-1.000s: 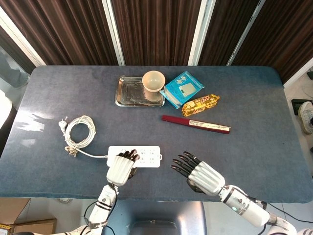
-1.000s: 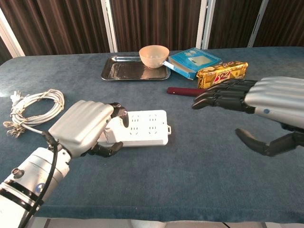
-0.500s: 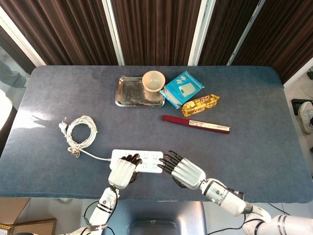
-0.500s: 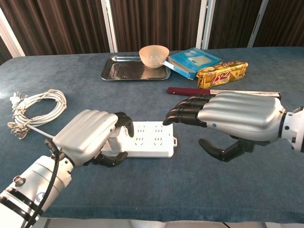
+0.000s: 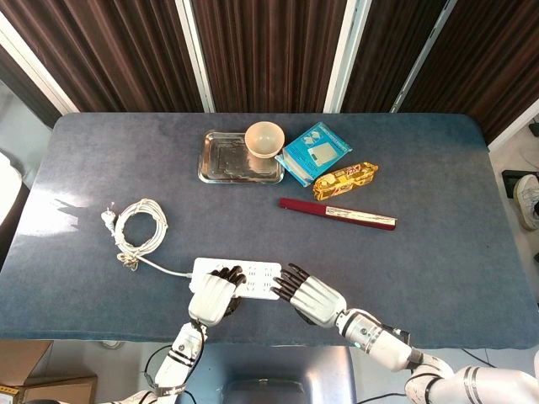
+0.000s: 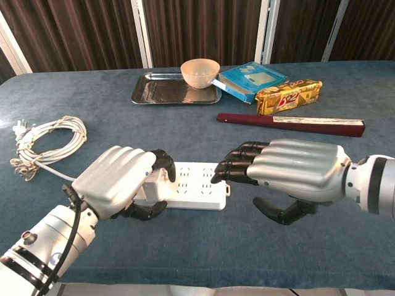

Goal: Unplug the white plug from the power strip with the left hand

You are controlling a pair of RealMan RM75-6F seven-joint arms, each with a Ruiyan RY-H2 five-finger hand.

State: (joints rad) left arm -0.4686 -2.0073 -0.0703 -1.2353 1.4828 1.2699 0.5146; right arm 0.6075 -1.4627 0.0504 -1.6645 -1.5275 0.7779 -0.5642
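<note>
Near the table's (image 6: 197, 246) front edge, my left hand (image 6: 120, 179) wraps its fingers (image 6: 162, 161) around the white plug (image 6: 152, 182) seated in the power strip (image 6: 194, 191); my right hand's (image 6: 296, 169) fingers (image 6: 237, 166) press the strip's other end, grasping nothing.

You're at a staged lab tabletop.
A blue felt table (image 5: 438, 252), dark curtains (image 5: 261, 50) behind, and unrelated props: tray (image 5: 227, 160), bowl (image 5: 264, 138), snack pack (image 5: 345, 180).

Your left hand (image 6: 123, 182) covers white plug, gripping it. Right fingertips (image 6: 229, 172) hide power strip (image 6: 194, 191) right end. Snack packet (image 6: 289, 95) print unreadable.
</note>
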